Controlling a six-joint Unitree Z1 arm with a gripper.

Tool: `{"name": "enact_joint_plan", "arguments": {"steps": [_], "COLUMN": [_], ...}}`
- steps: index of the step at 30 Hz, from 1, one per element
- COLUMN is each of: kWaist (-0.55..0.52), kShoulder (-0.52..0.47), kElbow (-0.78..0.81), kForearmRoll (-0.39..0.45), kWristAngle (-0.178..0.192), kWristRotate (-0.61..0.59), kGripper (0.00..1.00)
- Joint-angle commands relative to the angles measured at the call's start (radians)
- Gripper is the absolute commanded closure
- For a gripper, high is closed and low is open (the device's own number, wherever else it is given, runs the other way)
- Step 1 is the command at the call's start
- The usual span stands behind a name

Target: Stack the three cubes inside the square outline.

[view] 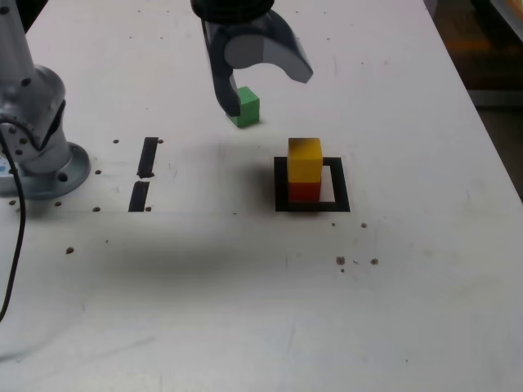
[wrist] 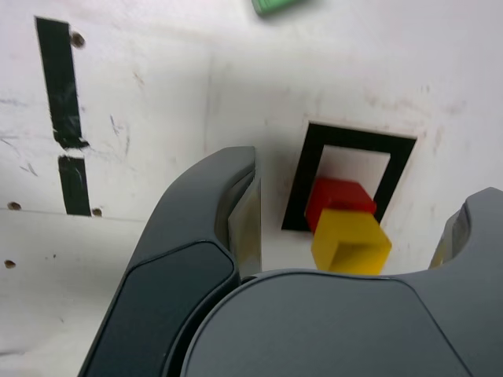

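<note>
My open, empty gripper (view: 268, 95) is hovering; knocking the yellow cube (view: 305, 159) by sweeping low risks toppling the stack.

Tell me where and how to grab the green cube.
Grip the green cube by two opposite upright side faces, probably straight from above: it sits low on the table, flat-sided, its top uncovered, nothing pressed against the sides in view.

You can read no text, label, brand, number or sign anywhere in either view; nothing legible shows for you on any surface, near or far, left or right.
</note>
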Motion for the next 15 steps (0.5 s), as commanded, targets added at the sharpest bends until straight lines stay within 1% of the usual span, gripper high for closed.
{"name": "enact_joint_plan", "arguments": {"steps": [1,8,15], "kWaist": [0.023,0.139,0.255], "kShoulder": [-0.009,0.018,0.067], "kElbow": [0.010,0.028,0.038], "kForearmRoll": [-0.002,-0.012,-0.009], "kWristAngle": [0.003,-0.022,-0.026], "kWristRotate": [0.003,0.049,0.096], "kGripper": [0.01,0.00,0.00]}}
